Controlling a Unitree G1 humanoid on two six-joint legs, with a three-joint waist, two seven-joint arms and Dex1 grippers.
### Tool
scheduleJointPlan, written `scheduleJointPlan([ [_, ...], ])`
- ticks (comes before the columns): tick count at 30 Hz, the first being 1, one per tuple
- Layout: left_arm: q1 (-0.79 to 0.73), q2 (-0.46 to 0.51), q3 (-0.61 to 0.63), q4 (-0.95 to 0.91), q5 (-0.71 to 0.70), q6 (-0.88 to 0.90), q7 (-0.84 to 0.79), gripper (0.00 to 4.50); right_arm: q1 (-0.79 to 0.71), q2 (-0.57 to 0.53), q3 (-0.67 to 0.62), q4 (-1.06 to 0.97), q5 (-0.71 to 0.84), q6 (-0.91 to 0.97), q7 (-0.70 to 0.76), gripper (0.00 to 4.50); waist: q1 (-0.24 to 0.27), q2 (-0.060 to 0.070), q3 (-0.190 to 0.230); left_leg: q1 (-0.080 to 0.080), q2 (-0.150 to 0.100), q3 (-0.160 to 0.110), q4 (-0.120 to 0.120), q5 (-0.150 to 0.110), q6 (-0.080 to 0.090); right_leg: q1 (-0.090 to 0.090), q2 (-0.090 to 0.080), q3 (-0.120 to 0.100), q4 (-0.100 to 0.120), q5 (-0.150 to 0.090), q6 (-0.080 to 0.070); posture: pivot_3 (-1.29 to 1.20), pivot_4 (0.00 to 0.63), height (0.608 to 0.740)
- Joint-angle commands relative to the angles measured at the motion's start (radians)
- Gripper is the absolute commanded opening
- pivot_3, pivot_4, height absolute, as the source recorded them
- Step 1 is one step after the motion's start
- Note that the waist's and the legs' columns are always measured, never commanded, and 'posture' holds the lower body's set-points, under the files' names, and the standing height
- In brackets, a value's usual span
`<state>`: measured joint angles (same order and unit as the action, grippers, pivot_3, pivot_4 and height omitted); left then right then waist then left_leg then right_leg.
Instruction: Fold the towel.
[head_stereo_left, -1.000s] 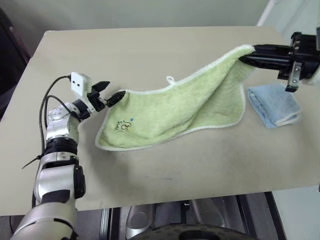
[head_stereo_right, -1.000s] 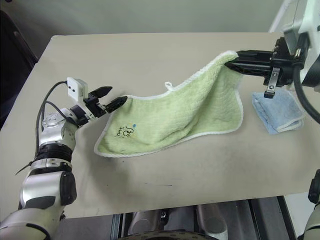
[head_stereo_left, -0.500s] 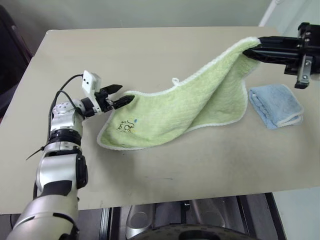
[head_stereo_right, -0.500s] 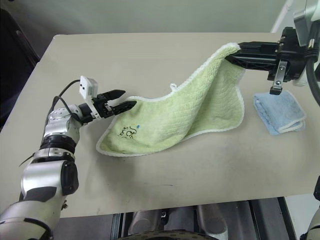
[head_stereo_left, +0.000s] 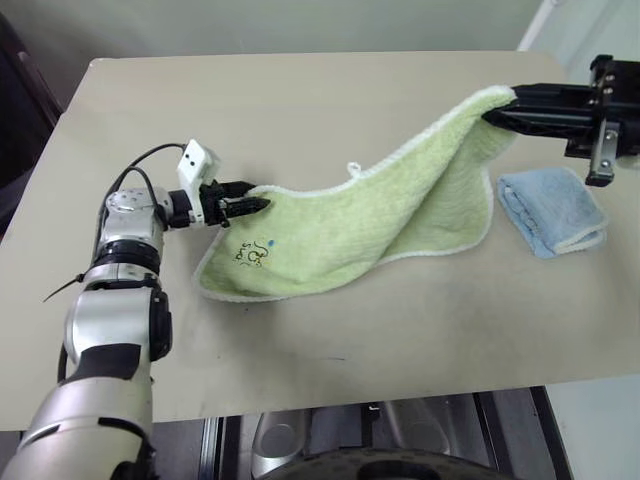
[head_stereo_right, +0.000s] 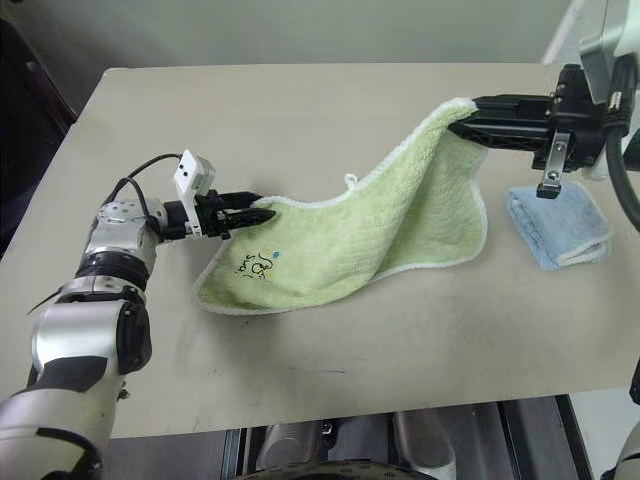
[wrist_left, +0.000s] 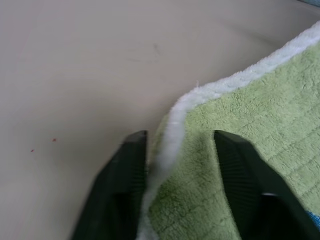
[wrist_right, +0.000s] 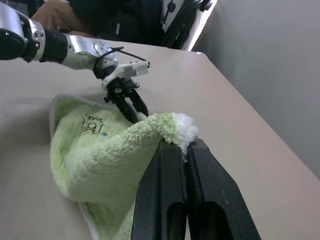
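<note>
The light green towel (head_stereo_left: 380, 220) hangs in a slope between my two grippers, its lower part resting on the tan table (head_stereo_left: 300, 100). A white loop (head_stereo_left: 353, 167) sticks up from its upper edge, and a dark mark (head_stereo_left: 248, 254) sits near its left corner. My left gripper (head_stereo_left: 252, 204) is open around that left corner, just above the table. In the left wrist view the white edging (wrist_left: 172, 125) lies between the black fingers (wrist_left: 125, 170). My right gripper (head_stereo_left: 495, 112) is shut on the opposite corner and holds it high at the right.
A smaller folded light blue towel (head_stereo_left: 552, 210) lies on the table at the right, under my right gripper. The table's front edge (head_stereo_left: 330, 385) runs well below the towel. In the right wrist view a person (wrist_right: 55, 12) sits beyond the table.
My left gripper has moved right onto the towel's left corner and is still open around it. The right gripper has kept its raised hold.
</note>
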<state>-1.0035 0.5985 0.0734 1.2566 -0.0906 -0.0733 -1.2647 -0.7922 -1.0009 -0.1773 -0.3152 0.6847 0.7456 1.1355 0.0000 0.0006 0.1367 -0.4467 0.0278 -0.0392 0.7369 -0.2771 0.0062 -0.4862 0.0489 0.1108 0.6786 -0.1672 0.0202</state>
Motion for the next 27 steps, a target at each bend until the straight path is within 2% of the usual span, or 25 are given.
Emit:
scheduleJointPlan([
  [1, -0.036, 0.021, 0.012, 0.003, 0.006, -0.001, -0.019, 0.77, 0.005, -0.022, -0.04, -0.037, 0.021, -0.005, -0.015, 0.0, 0.0, 0.0, 0.0, 0.0, 0.0, 0.0, 0.0, 0.0, 0.0, 0.0, 0.0, 0.0, 0.0, 0.0, 0.0, 0.0, 0.15, 0.703],
  [3, -0.039, 0.026, 0.012, 0.005, 0.01, 0.001, -0.029, 0.02, 0.011, -0.025, -0.044, -0.043, 0.023, -0.003, -0.018, 0.0, 0.0, 0.0, 0.0, 0.0, 0.0, 0.0, 0.001, 0.0, 0.0, 0.0, 0.0, 0.0, 0.0, 0.0, 0.0, 0.0, 0.15, 0.703],
  [11, -0.042, 0.042, 0.031, 0.007, 0.003, 0.0, -0.029, 0.02, 0.027, -0.039, -0.047, -0.034, 0.019, -0.014, -0.026, 0.0, 0.0, 0.0, 0.0, -0.008, 0.0, 0.0, 0.004, 0.002, 0.0, -0.007, 0.0, 0.0, 0.002, 0.001, 0.001, 0.0, 0.15, 0.703],
  [14, -0.071, 0.047, 0.083, 0.009, -0.037, 0.016, 0.015, 0.02, 0.021, -0.039, -0.034, 0.016, -0.031, -0.052, -0.046, 0.0, 0.0, 0.0, 0.0, -0.008, 0.0, 0.0, 0.005, 0.002, 0.0, -0.007, 0.0, 0.0, 0.002, 0.001, 0.001, 0.0, 0.15, 0.703],
  [19, -0.115, 0.06, 0.143, 0.03, -0.024, -0.077, 0.314, 0.02, -0.068, 0.027, 0.033, 0.222, -0.193, -0.165, -0.162, 0.0, -0.003, 0.0, 0.0, -0.008, 0.0, 0.0, 0.008, 0.002, 0.002, -0.006, 0.0, 0.001, 0.002, 0.004, 0.005, 0.0, 0.15, 0.703],
  [23, -0.157, 0.064, 0.184, 0.043, -0.031, -0.107, 0.461, 0.02, -0.122, 0.079, 0.079, 0.335, -0.289, -0.248, -0.21, 0.0, -0.009, 0.0, 0.0, -0.007, 0.0, 0.0, 0.009, 0.003, 0.003, -0.006, 0.0, 0.001, 0.002, 0.006, 0.006, 0.0, 0.15, 0.703],
  [27, -0.241, 0.085, 0.236, 0.054, -0.033, -0.164, 0.661, 0.02, -0.259, 0.165, 0.168, 0.614, -0.463, -0.419, -0.305, 0.0, -0.014, 0.0, 0.0, -0.01, 0.0, 0.001, 0.009, 0.004, 0.002, -0.009, 0.0, 0.001, 0.003, 0.008, 0.005, 0.0, 0.15, 0.703],
])
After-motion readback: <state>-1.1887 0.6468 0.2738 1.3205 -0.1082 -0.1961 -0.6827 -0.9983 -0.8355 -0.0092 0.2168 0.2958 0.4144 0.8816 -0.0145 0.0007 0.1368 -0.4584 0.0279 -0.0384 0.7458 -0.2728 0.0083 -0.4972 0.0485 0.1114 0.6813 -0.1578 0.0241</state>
